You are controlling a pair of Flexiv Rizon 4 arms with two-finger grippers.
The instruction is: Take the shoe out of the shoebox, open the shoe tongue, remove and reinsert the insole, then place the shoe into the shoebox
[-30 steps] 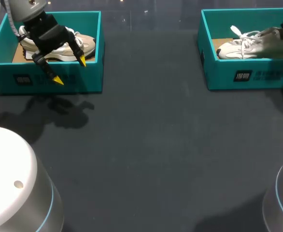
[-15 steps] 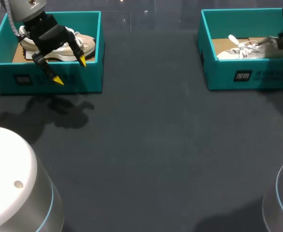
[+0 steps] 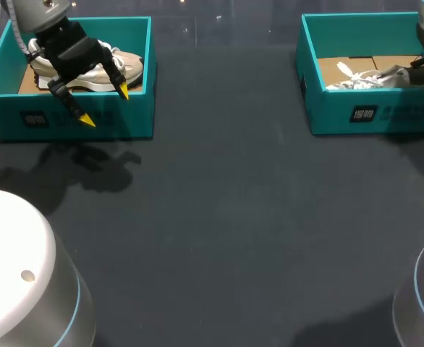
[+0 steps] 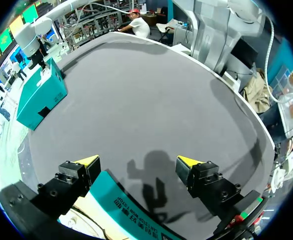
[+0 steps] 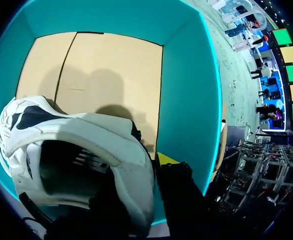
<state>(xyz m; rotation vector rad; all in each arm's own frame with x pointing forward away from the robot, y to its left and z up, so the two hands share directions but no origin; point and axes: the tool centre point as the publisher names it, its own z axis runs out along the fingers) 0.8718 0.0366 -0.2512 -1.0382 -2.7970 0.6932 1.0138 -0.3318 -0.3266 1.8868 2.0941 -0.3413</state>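
Note:
Two teal shoeboxes stand at the table's far side. In the left shoebox (image 3: 9,119) lies a beige and white shoe (image 3: 131,65). My left gripper (image 3: 105,105) hangs open over that box's front wall with nothing between its fingers; the left wrist view shows the left gripper (image 4: 137,161) above the teal wall (image 4: 124,202). In the right shoebox (image 3: 342,116) a white laced shoe (image 3: 360,79) sits low. My right gripper (image 3: 414,71) is shut on its heel. In the right wrist view the white shoe (image 5: 76,135) has its heel collar pinched, one yellow fingertip (image 5: 165,159) outside and the other finger inside.
The dark table (image 3: 226,217) stretches wide between and in front of the two boxes. The right box's cardboard floor (image 5: 101,65) shows beside the shoe, with the teal wall (image 5: 184,80) close beside my right gripper.
My right gripper has lowered the white shoe deeper into the right box. The left arm has not moved.

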